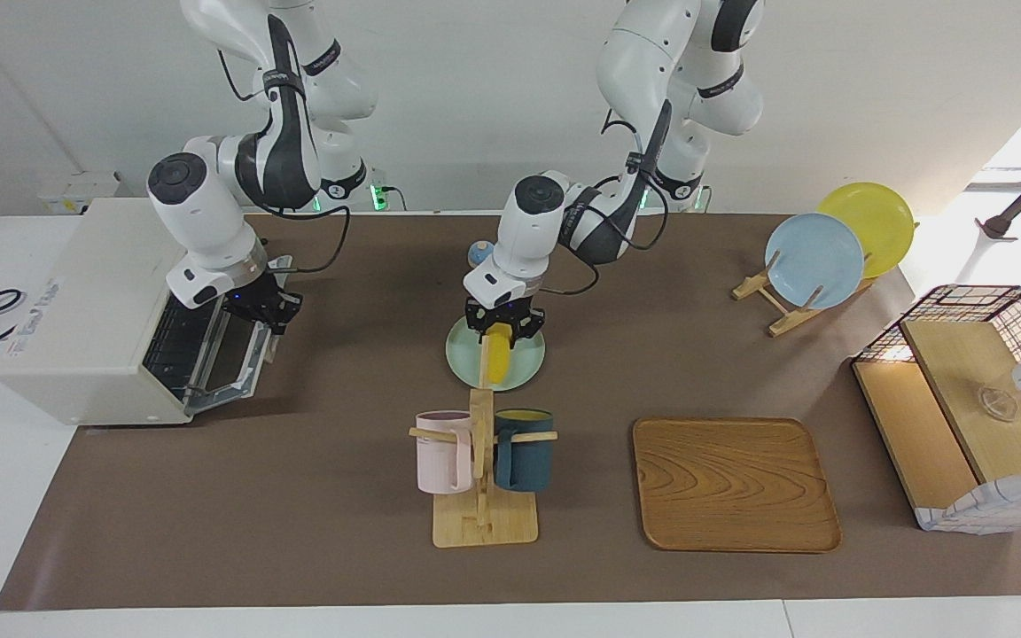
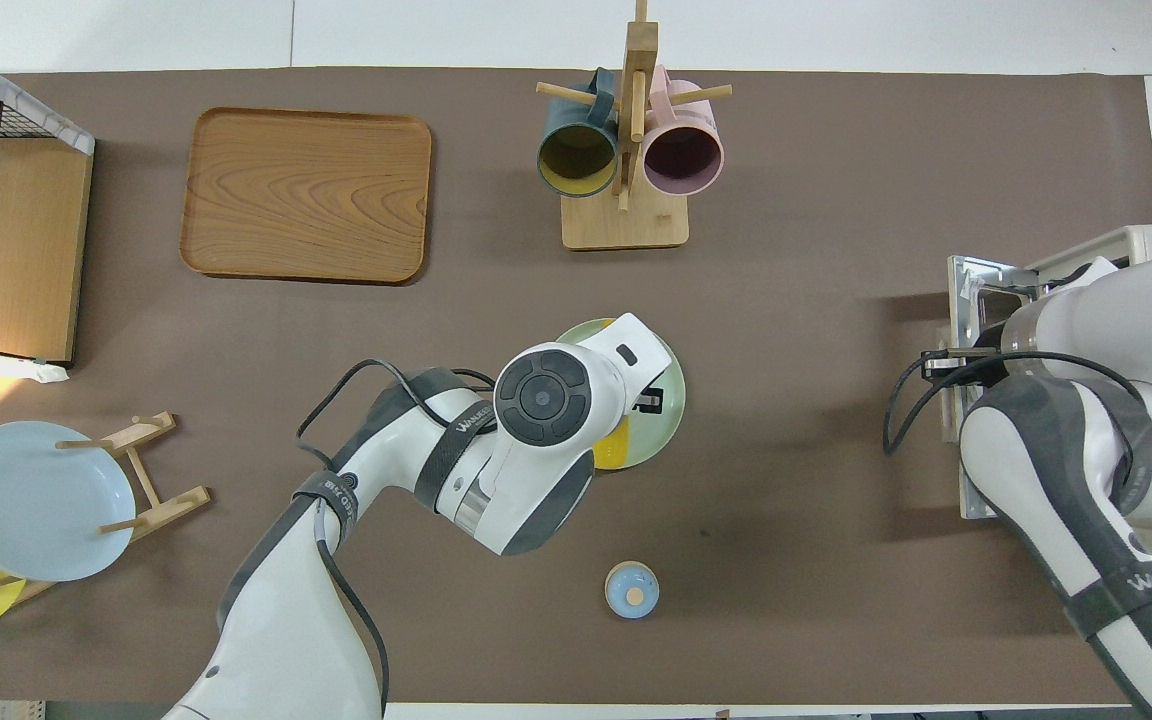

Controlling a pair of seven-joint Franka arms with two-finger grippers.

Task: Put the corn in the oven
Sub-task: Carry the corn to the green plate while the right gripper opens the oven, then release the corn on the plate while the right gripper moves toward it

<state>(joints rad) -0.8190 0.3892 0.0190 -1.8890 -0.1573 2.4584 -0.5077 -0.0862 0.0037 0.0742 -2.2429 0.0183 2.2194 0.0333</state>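
Note:
The yellow corn lies on a pale green plate at mid-table; in the overhead view only its end shows past the arm. My left gripper is down on the plate, shut on the corn's middle. The cream-white oven stands at the right arm's end of the table, its glass door tilted about halfway down. My right gripper is shut on nothing, pressing the door open from its inner side. In the overhead view the right arm covers that gripper and much of the oven.
A wooden mug rack with a pink and a dark teal mug stands just farther from the robots than the plate. A wooden tray, a plate rack and a wire basket lie toward the left arm's end. A small blue lid sits near the robots.

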